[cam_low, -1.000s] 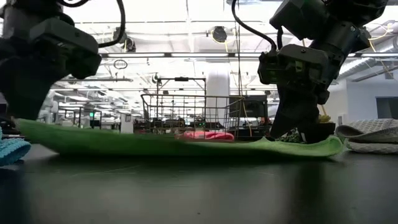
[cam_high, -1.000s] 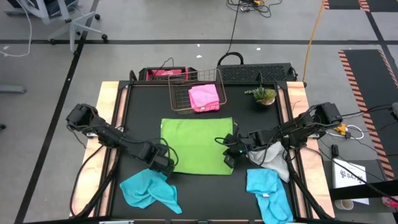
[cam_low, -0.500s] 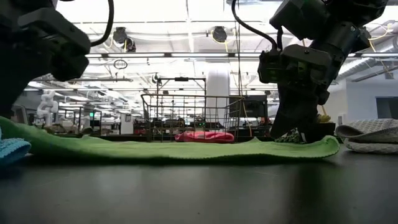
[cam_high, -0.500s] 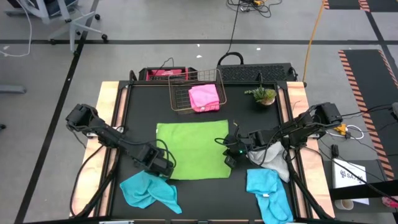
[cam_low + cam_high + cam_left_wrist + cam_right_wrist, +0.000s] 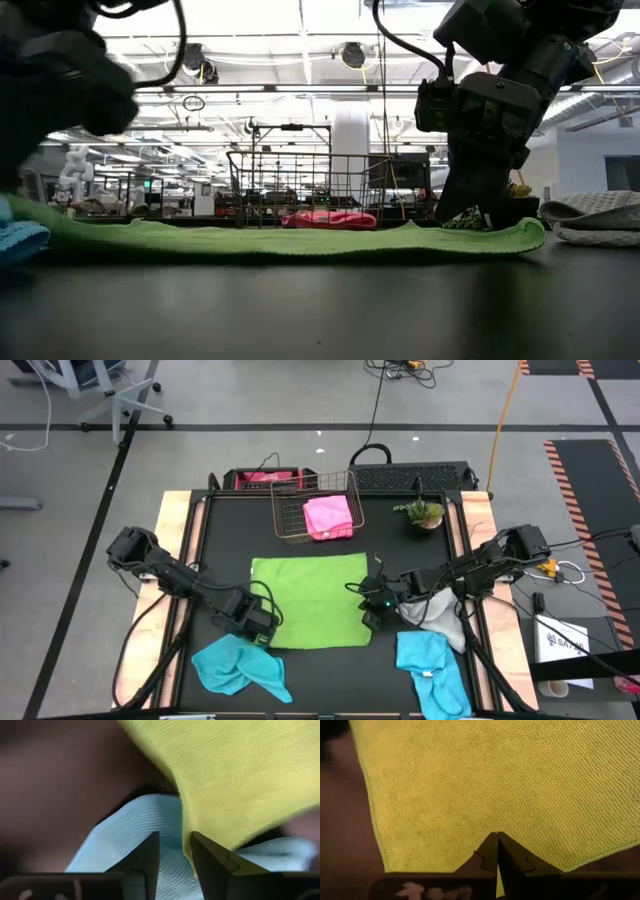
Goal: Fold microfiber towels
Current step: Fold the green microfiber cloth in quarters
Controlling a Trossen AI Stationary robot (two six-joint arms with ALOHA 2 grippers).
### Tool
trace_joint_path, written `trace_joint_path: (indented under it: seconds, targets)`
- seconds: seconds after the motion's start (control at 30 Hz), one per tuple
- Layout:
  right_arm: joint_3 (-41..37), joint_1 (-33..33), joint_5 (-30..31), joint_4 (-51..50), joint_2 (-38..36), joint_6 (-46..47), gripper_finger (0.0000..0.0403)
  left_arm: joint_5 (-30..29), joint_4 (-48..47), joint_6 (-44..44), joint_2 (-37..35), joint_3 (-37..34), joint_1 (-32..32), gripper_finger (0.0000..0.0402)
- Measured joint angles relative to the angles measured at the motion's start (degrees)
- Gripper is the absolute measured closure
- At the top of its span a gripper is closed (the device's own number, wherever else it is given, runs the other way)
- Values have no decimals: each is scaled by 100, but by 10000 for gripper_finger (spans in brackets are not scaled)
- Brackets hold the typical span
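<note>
On the black table (image 5: 215,525), a lime green towel (image 5: 312,600) lies spread flat at the centre, the largest cloth in view. Behind it, a copper wire basket (image 5: 290,520) holds a folded pink towel (image 5: 328,517). Two turquoise towels lie crumpled along the near edge, one at the left (image 5: 238,665) and one at the right (image 5: 430,670), with a grey towel (image 5: 440,617) bunched above the right one. A small green plant (image 5: 424,513) sits at the back right. The left end effector (image 5: 258,625) sits at the green towel's near left corner, fingers (image 5: 145,862) slightly parted, the cloth edge between them. The right end effector (image 5: 368,612) sits at the middle of the green towel's right edge, fingers closed. Writing on a white sign at the lower right is partly legible.
</note>
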Motion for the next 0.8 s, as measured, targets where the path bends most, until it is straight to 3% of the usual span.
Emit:
trace_joint_path:
  seconds: [0.13,0.43,0.53,0.63,0.8]
  targets:
    - [0,0,4,2,0,-165,403,283,-397,-137,2,0,-55,284]
    - [0,-213,36,4,0,-615,403,-175,-528,-262,-7,0,-56,284]
    - [-15,-285,294,36,0,-699,403,-347,-424,-301,-7,0,-43,284]
    - [-248,-310,613,530,0,-669,403,-517,-272,-302,-9,0,-8,284]
    - [-881,-297,626,1591,0,-145,403,-727,-233,-287,-11,0,10,284]
